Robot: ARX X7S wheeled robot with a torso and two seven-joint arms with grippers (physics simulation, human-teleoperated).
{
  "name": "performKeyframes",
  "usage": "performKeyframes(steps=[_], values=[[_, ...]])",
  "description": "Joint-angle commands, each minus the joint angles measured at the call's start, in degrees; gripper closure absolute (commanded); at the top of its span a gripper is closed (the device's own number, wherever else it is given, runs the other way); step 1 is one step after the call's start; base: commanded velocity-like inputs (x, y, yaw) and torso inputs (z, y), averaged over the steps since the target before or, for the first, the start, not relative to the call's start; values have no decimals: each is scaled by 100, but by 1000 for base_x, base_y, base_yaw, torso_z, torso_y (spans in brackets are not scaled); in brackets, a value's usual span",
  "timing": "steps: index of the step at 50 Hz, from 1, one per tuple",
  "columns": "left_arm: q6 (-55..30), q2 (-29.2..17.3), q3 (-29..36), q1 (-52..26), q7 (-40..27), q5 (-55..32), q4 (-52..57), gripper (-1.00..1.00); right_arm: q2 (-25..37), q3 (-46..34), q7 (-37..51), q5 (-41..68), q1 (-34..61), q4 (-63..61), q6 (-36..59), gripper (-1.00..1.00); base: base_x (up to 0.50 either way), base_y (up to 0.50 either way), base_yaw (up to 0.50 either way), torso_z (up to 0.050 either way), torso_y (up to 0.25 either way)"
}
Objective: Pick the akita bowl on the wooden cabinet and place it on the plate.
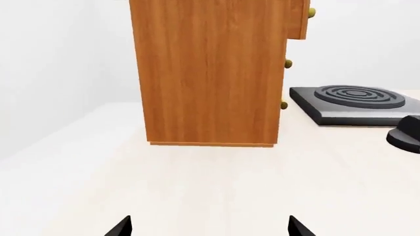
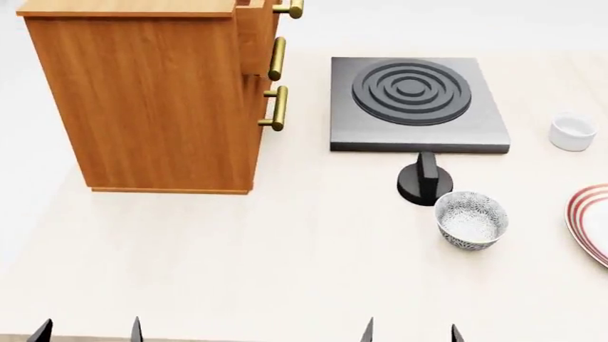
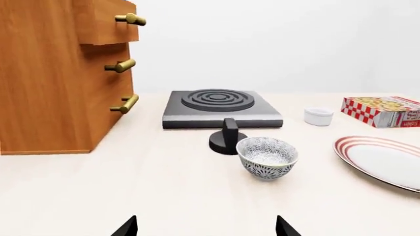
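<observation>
Akita bowl — beyond spread right fingers

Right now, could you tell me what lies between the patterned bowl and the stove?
The black knob stands between the bowl and the stove, seen in head and right wrist views.

1. Head view – high, looking steeply down on the wooden cabinet, stove and counter.
2. Left wrist view – low over the counter, facing the cabinet's side close up.
3. Right wrist view – low, farther back; shares cabinet and stove with the others.
</observation>
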Motion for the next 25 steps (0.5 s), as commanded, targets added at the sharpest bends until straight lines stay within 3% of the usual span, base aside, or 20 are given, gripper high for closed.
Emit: performKeyframes(steps=[1, 9, 10, 11, 12, 14, 25], values=[[-205, 35, -217, -25, -122, -340, 487, -100, 19, 113, 506, -35, 37, -933, 800, -100, 0, 0, 0, 0, 0], [-1108, -223, 153, -248, -170, -55, 1650, -100, 90, 278, 761, 213, 429, -2075, 2058, -100, 0, 0, 0, 0, 0], [-1967, -261, 435, -1107, -26, -592, 2509, -100, 165, 501, 811, 710, 538, -2935, 2742, -100, 0, 0, 0, 0, 0], [-2827, 598, -166, -1967, 833, 268, 3369, -100, 198, 511, 684, 804, 474, -3489, 2592, -100, 0, 0, 0, 0, 0], [-3686, 871, -89, -2826, 1569, 1101, 3779, -100, 198, 502, 777, 747, 493, -3515, 2676, -100, 0, 0, 0, 0, 0], [-5275, 837, -9, -3361, 1514, 980, 3877, -100, 204, 510, 815, 741, 495, -3547, 2659, -100, 0, 0, 0, 0, 0], [-6070, 712, 267, -4293, 1310, 766, 4001, -100, 296, 401, 795, 750, 417, -3694, 2436, -100, 0, 0, 0, 0, 0]])
